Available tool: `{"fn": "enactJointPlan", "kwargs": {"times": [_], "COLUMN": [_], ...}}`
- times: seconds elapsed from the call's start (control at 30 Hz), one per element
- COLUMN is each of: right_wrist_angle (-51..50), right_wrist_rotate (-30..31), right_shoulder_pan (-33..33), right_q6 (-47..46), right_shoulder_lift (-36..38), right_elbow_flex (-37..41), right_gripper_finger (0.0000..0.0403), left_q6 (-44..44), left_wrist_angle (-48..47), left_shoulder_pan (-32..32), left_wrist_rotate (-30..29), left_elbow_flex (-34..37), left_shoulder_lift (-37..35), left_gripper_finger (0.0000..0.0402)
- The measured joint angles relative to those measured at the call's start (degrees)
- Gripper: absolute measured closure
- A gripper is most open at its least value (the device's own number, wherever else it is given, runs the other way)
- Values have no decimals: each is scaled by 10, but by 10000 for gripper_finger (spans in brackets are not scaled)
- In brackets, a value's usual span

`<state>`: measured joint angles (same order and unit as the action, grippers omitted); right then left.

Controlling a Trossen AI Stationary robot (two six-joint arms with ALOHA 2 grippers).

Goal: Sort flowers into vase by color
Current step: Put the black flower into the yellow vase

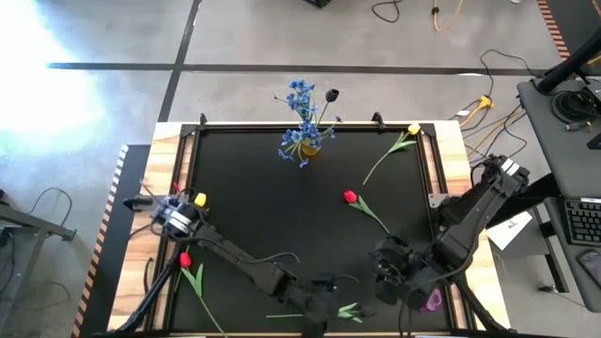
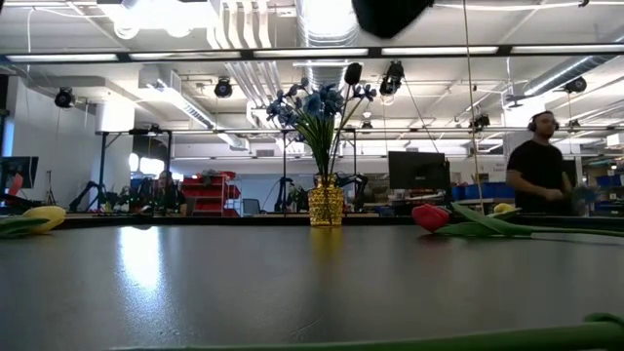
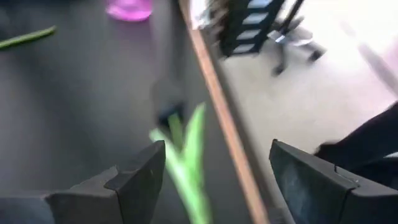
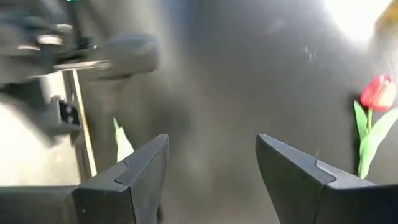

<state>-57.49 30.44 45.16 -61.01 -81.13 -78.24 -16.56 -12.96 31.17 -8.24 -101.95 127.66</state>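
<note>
A gold vase [image 1: 306, 148] [image 2: 326, 205] stands at the table's far edge, holding blue sprigs [image 1: 300, 96] and a near-black tulip [image 1: 331, 95]. A red tulip [image 1: 350, 197] [image 4: 378, 93] and a yellow tulip [image 1: 413, 130] lie on the right half of the mat. Another yellow tulip [image 1: 200, 199] and another red tulip [image 1: 185, 260] lie on the left. My left gripper [image 1: 336, 300] [image 3: 214, 177] is open at the near edge, its fingers on either side of a leafy green stem [image 3: 186, 165] lying on the mat. My right gripper [image 1: 390, 280] [image 4: 211, 171] is open just right of it. A pink glass vase is beside it.
The mat's wooden border [image 3: 217, 106] runs close by the left gripper, with floor beyond it. The two arms are close together at the near edge. A green stem [image 2: 409, 339] lies across the low view's foreground. A person [image 2: 541, 171] stands in the room behind the table.
</note>
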Motion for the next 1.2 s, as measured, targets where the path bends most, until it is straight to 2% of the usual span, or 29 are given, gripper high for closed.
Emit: {"fn": "enactJointPlan", "kwargs": {"times": [0.07,0.23,0.33,0.43,0.57,0.67,0.8,1.07,1.2], "right_wrist_angle": [-22,-74,-106,-123,-135,-149,-170,-176,-176], "right_wrist_rotate": [-8,-9,-9,-9,-9,-9,-9,-8,-4], "right_shoulder_pan": [10,39,55,70,89,101,115,118,118], "right_q6": [-16,-53,-73,-91,-116,-138,-164,-190,-205], "right_shoulder_lift": [-1,0,1,1,1,1,1,1,1], "right_elbow_flex": [-12,-36,-51,-60,-70,-80,-99,-131,-134], "right_gripper_finger": [170,170,170,170,170,170,170,170,170], "left_q6": [2,-23,-39,-54,-62,-89,-108,-39,10], "left_wrist_angle": [-28,-46,-77,-158,-270,-246,-277,-324,-332], "left_shoulder_pan": [-5,-6,-4,-5,-7,-8,-10,-35,-55], "left_wrist_rotate": [-9,30,27,-4,-32,-46,-68,-126,-129], "left_elbow_flex": [-11,-70,-141,-226,-337,-302,-295,-291,-279], "left_shoulder_lift": [25,114,157,202,261,249,238,200,143], "left_gripper_finger": [128,129,135,150,203,271,378,399,401]}}
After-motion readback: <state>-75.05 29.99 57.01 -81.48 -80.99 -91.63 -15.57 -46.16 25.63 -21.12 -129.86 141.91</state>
